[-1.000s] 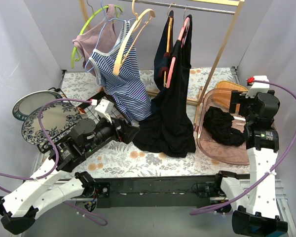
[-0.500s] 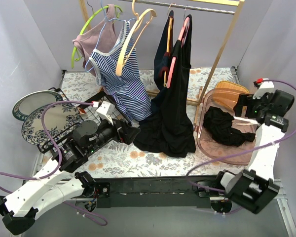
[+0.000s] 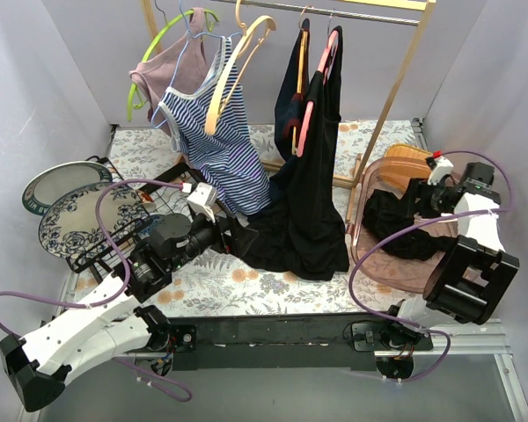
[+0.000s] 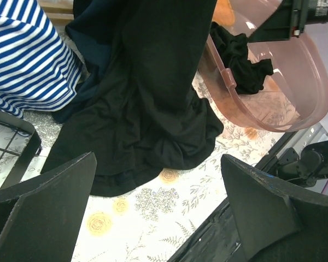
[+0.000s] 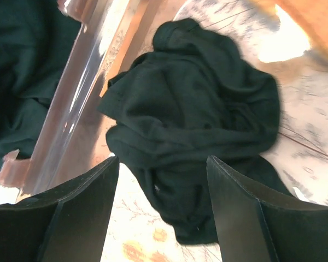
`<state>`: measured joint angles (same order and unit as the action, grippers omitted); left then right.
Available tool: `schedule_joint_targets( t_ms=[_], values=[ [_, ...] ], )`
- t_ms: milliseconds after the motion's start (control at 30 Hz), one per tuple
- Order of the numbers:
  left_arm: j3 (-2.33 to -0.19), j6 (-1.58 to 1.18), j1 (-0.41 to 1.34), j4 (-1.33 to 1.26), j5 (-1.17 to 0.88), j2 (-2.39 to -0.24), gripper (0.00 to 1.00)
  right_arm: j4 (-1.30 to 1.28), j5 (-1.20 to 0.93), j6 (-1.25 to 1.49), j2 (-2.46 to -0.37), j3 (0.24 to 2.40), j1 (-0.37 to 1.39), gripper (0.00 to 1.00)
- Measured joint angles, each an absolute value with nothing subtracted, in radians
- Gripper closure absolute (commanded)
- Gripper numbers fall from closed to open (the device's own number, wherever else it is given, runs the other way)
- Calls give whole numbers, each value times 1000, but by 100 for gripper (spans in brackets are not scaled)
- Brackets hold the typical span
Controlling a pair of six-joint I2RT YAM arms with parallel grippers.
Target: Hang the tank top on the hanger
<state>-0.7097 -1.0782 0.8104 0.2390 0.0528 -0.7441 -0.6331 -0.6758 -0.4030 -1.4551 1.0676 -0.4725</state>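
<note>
The black tank top (image 3: 398, 227) lies crumpled in a pink translucent basket (image 3: 383, 268) at the right; it also shows in the right wrist view (image 5: 197, 109) and the left wrist view (image 4: 241, 61). The cream hanger (image 3: 238, 63) with a gold hook hangs bare and tilted on the rail at the back. My right gripper (image 3: 412, 199) (image 5: 161, 161) is open just above the tank top, holding nothing. My left gripper (image 3: 234, 232) (image 4: 157, 159) is open and empty over the floral cloth, beside the hem of a hanging black garment (image 4: 147, 93).
A lime-green hanger (image 3: 163, 44) carries a mauve top, with a blue-and-white striped tank top (image 3: 216, 145) beside it. Black garments hang from orange and pink hangers (image 3: 315, 97). The rack's slanted wooden post (image 3: 396, 88) stands at the basket's left side. Plates (image 3: 79, 215) sit at the left.
My right arm has folded down and its gripper has dropped from the basket's right side to just over the tank top. My left gripper has moved slightly right, towards the hanging black garment.
</note>
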Motion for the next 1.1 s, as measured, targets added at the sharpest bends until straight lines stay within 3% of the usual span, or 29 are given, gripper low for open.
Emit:
schedule_joint_targets(
  t_ms=[167,200,300,333,533,733,1100],
  values=[
    [-694,-1083,810,206,41,-771,2,-552,-590,-346,-1497,1047,-373,42],
    [-693,-1088,810,204,39,-771,2,-537,-572,-339,-1510,1047,-360,58],
    [-688,-1103,810,192,35,-766,2,-505,-524,-322,-1533,1046,-344,93],
    [-684,-1108,810,188,34,-762,2,-499,-516,-327,-1534,1044,-344,98],
    [-664,-1135,810,186,28,-743,2,-498,-479,-330,-1481,1016,-345,99],
    [-665,-1148,810,186,21,-743,2,-530,-477,-344,-1272,1047,-345,99],
    [-674,-1148,810,185,14,-735,2,-612,-584,-307,-1071,1503,-345,99]
  ],
)
